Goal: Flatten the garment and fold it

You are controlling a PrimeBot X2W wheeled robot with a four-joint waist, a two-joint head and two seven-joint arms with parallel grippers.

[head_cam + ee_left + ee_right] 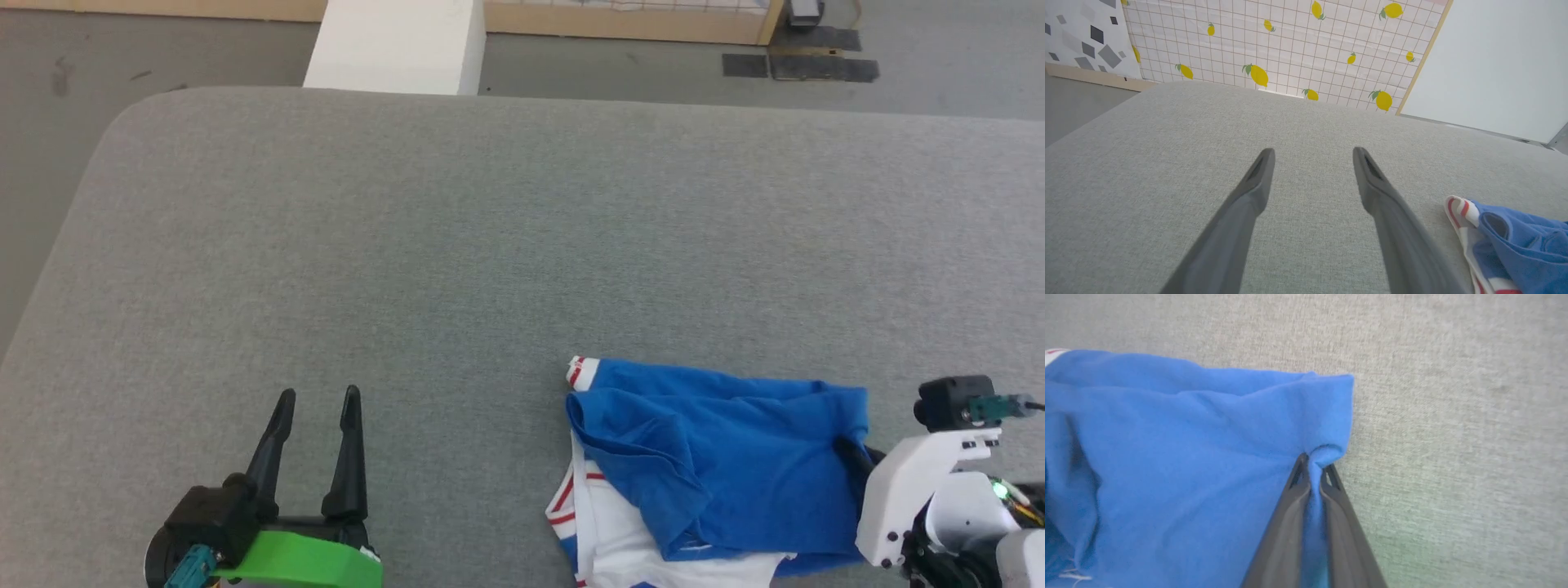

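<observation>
A wide grey fabric-covered table (490,245) is seen. The garment (718,465) is laid crumpled at its near right part, with blue cloth bunched over white, red-striped trim. A fold at the garment's right edge is pinched between the closed jaws of the right gripper (1314,467). The left gripper (318,394) is held over bare table, its jaws spread wide and empty, well to the left of the garment.

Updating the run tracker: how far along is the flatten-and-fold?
Done: nothing yet; the garment lies bunched and creased at the near right of the table. In hand: the right gripper is shut on a blue edge of it, while the left gripper is open over bare table, apart from it. Left: spreading it flat and every fold.
</observation>
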